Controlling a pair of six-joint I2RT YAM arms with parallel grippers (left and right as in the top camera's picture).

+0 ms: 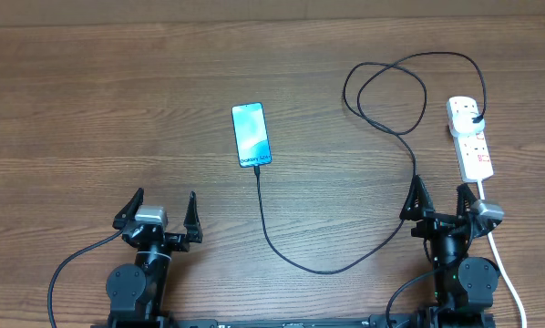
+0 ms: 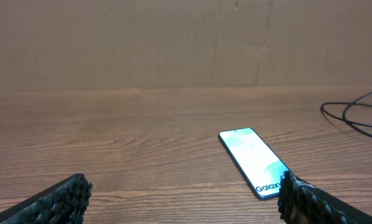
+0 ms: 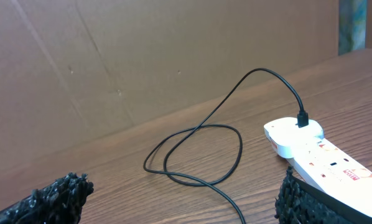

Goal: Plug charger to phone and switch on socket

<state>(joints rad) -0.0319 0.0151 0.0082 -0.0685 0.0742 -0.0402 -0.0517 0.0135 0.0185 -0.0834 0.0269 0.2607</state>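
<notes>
The phone (image 1: 251,135) lies flat mid-table, light blue screen up; it also shows in the left wrist view (image 2: 254,161). The black charger cable (image 1: 318,267) runs from the phone's near end, curves right and loops (image 3: 198,152) to the white socket strip (image 1: 470,138), where its black plug (image 3: 302,119) sits in a white charger adapter in the far outlet. My left gripper (image 1: 159,211) is open and empty near the front edge, left of the phone. My right gripper (image 1: 444,202) is open and empty just in front of the socket strip (image 3: 326,159).
The socket's thick white cord (image 1: 502,269) runs down past the right arm to the front edge. A brown cardboard wall (image 2: 173,43) stands at the table's far side.
</notes>
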